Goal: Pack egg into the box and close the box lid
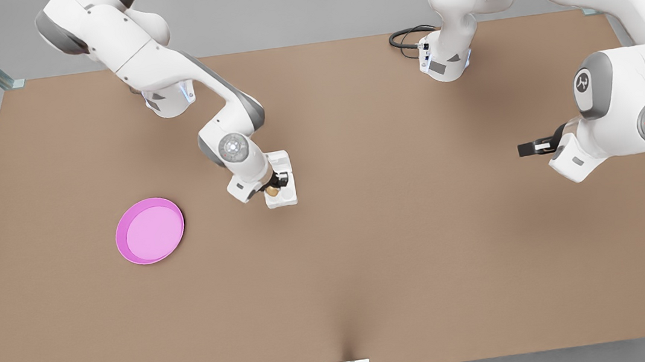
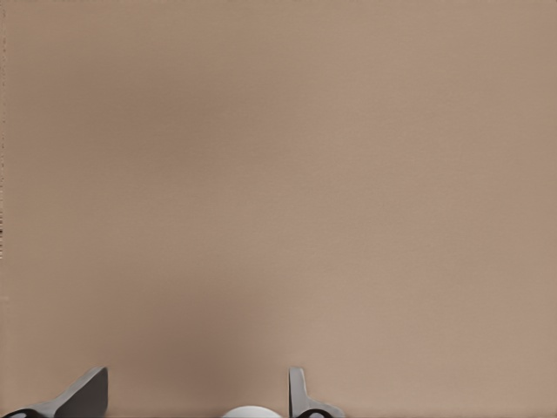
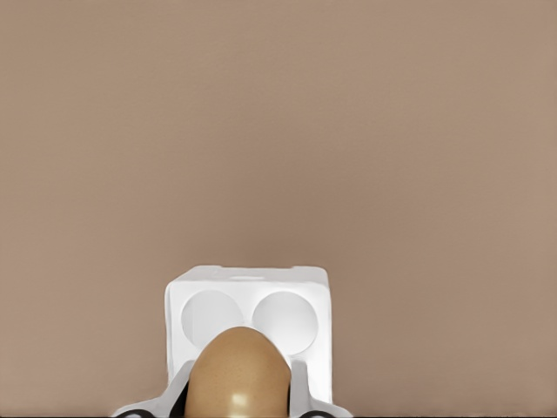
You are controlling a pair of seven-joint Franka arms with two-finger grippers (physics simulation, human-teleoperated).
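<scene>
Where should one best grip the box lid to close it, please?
Probably its free rim, opposite the hinge, from the far side: the box lid lies open flat beyond the box. Right gripper holds the egg above it; left gripper waits open.

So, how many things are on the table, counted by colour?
Pink: 1, the plate
White: 1, the box
Tan-brown: 1, the egg, held in the right end effector over the box
Total: 3

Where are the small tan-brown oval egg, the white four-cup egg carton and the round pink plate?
Tan-brown oval egg (image 3: pixel 238 374), right wrist view, upper shell.
White egg carton (image 3: pixel 322 322), right wrist view, side wall.
Round pink plate (image 1: pixel 120 237), front view, rim.
</scene>
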